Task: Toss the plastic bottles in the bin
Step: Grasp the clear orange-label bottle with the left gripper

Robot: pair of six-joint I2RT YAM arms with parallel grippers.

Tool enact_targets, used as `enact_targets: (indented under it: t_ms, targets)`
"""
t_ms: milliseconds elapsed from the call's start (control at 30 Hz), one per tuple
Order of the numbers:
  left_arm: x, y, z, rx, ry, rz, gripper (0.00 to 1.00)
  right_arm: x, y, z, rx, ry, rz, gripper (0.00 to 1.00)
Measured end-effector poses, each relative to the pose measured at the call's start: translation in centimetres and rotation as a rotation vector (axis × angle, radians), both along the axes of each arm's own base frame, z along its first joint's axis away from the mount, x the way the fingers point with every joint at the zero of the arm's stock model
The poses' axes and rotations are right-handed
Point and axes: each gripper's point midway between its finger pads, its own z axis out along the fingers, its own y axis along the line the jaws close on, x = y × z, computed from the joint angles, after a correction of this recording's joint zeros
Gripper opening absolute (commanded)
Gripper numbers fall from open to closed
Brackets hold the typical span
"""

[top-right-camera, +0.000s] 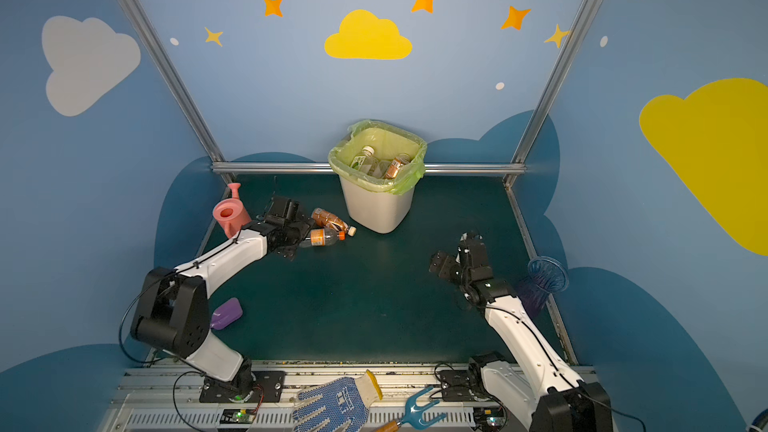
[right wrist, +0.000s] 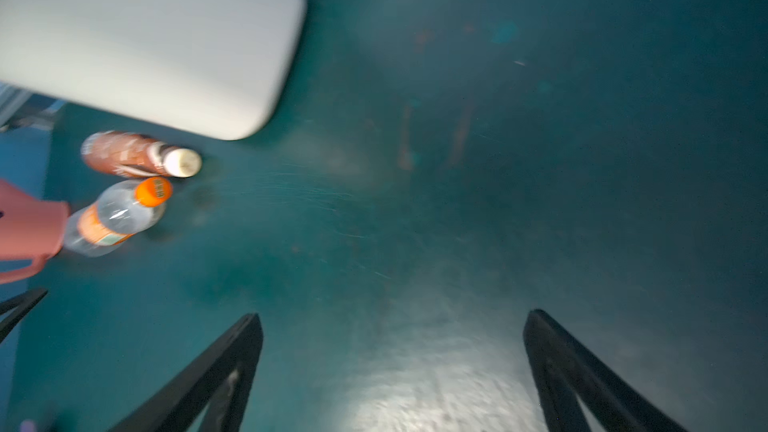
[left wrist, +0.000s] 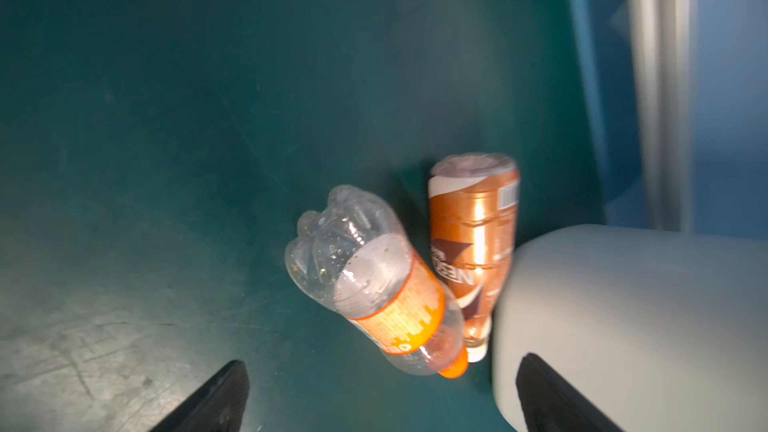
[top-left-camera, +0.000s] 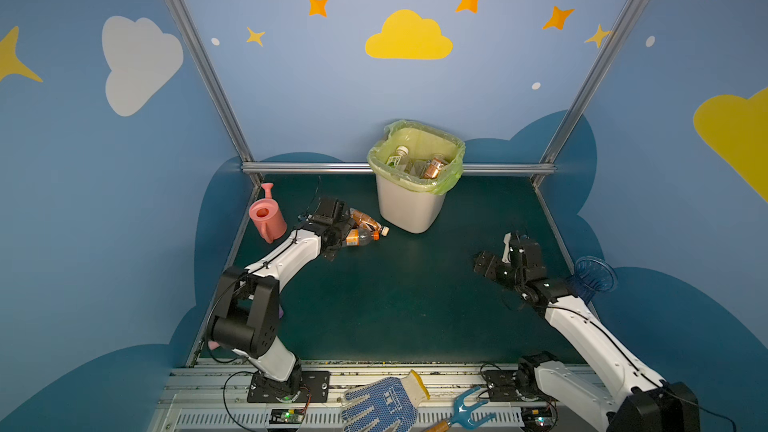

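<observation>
Beside the bin (top-left-camera: 409, 209) lie two bottles (top-left-camera: 360, 237) — at least two more inside; left and right jaws gape, empty.

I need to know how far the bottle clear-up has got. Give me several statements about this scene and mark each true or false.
1. An orange-capped bottle and a white-capped bottle lie on the table beside the bin. True.
2. The bin is empty. False: it holds bottles.
3. The pink watering can stands upright near the table's left edge. True.
4. The jaws of the right arm grip a bottle. False: they stand open and empty above bare table.
</observation>
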Motion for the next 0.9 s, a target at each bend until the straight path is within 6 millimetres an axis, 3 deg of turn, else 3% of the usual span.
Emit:
enact_targets:
  t_ms: [167, 467, 700, 900]
  targets:
    - [-0.2, -0.2, -2.3, 0.002, 0.093, 0.081, 0.98, -1.3, -2.2, -0.9, -0.001, 0.005, -0.061, 0.98]
    - [2.2, -1.9, -2.8, -0.03, 0.108, 0.135, 0.96, -2.2, -3.8, -2.3, 0.007, 0.029, -0.095, 0.98]
    - [3.0, -2.4, -4.4, -0.025, 0.153, 0.151, 0.9, -2.3, -4.7, -2.8, 0.013, 0.042, -0.113, 0.98]
    - [2.7, -2.4, -5.6, -0.021, 0.19, 0.164, 0.78, -2.7, -5.1, -3.6, 0.03, 0.068, -0.128, 0.98]
